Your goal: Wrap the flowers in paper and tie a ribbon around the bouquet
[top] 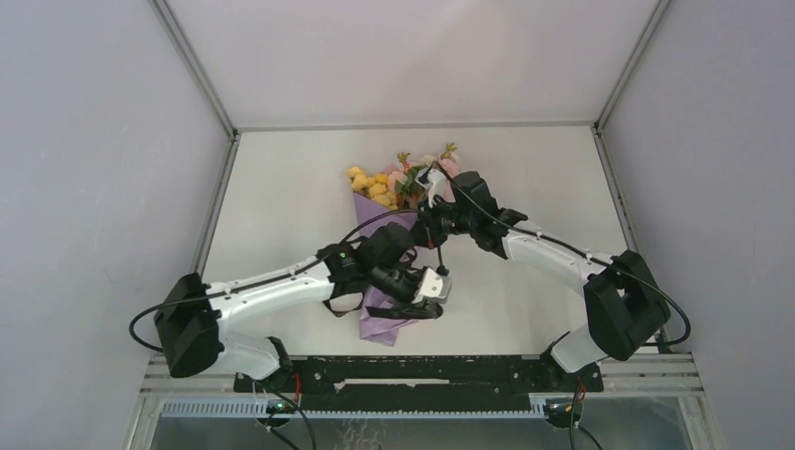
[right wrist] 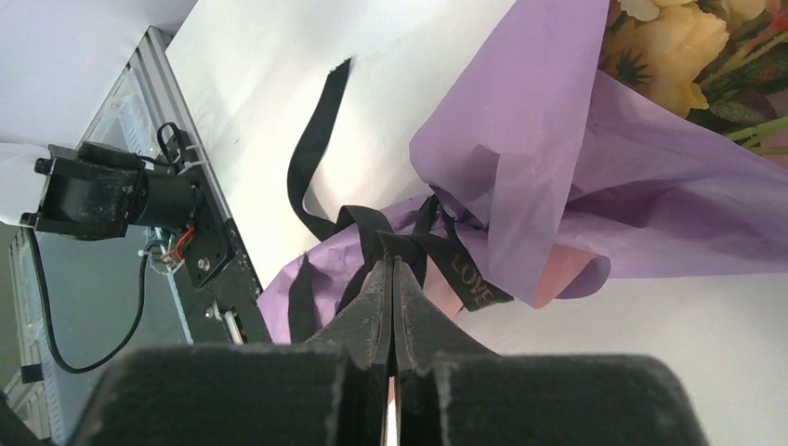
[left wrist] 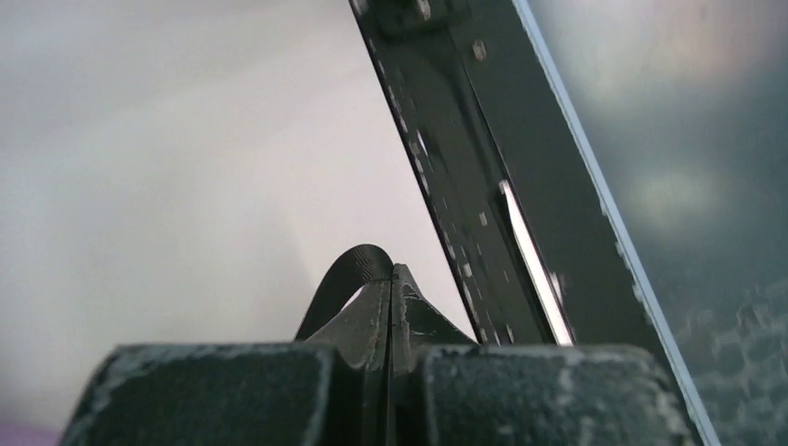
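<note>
Both arms wear white shells on their long links and black housings at the joints. The left arm (top: pixel 272 286) has a boxy black left shoulder (top: pixel 187 328) at eight o'clock in the overhead view. The right arm (top: pixel 553 251) has a matching right shoulder (top: pixel 619 314) at four o'clock. A thin black cable (top: pixel 132 328) loops out beside each shoulder. A pale grey camera block (top: pixel 433 284) is on the left wrist. The left jaws and right jaws are matt black wedges with edges scuffed pale grey.
</note>
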